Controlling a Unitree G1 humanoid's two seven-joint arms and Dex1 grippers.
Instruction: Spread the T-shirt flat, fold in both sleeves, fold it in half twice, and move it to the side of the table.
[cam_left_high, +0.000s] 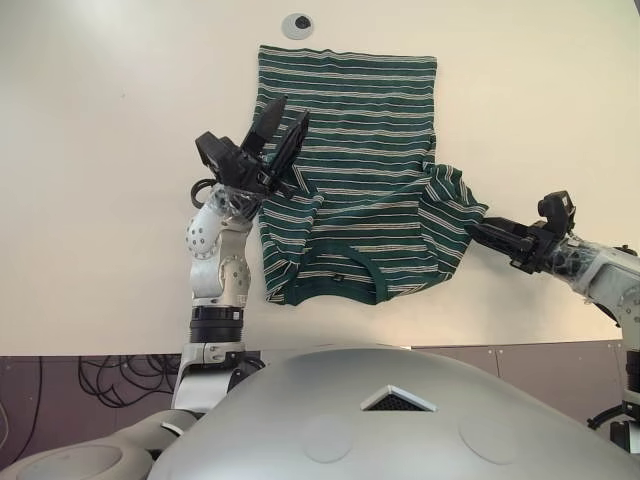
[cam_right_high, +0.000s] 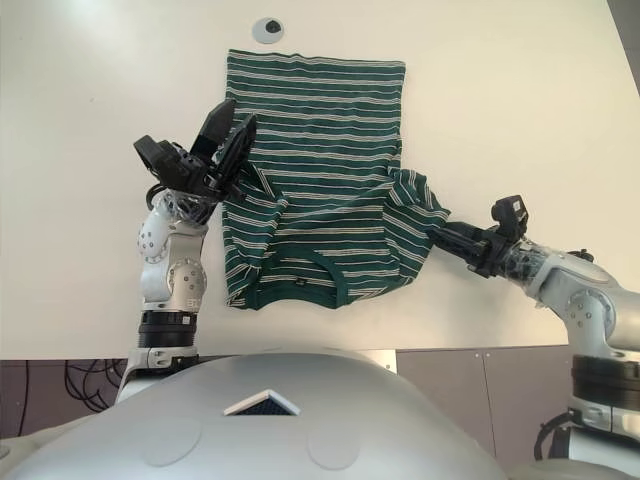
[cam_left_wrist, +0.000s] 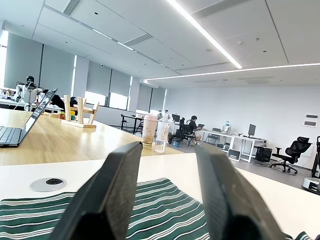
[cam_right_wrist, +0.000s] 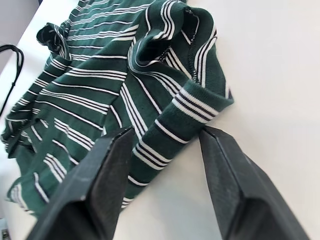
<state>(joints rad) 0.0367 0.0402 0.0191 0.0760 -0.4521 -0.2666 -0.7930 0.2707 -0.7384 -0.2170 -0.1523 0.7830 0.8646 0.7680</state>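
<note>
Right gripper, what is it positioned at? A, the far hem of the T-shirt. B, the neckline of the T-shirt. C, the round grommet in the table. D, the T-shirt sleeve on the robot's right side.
D: the right gripper has its open fingers on either side of the bunched striped sleeve at the right edge of the T-shirt.

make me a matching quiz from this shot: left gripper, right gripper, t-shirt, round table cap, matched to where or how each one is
1 left gripper
2 right gripper
3 T-shirt
4 round cap

a on the table beyond the T-shirt's far edge
b green striped, collar toward the robot
c jaws open, over the T-shirt's left side
d jaws open, either side of the bunched sleeve

Pairs: 1-c, 2-d, 3-b, 4-a
</note>
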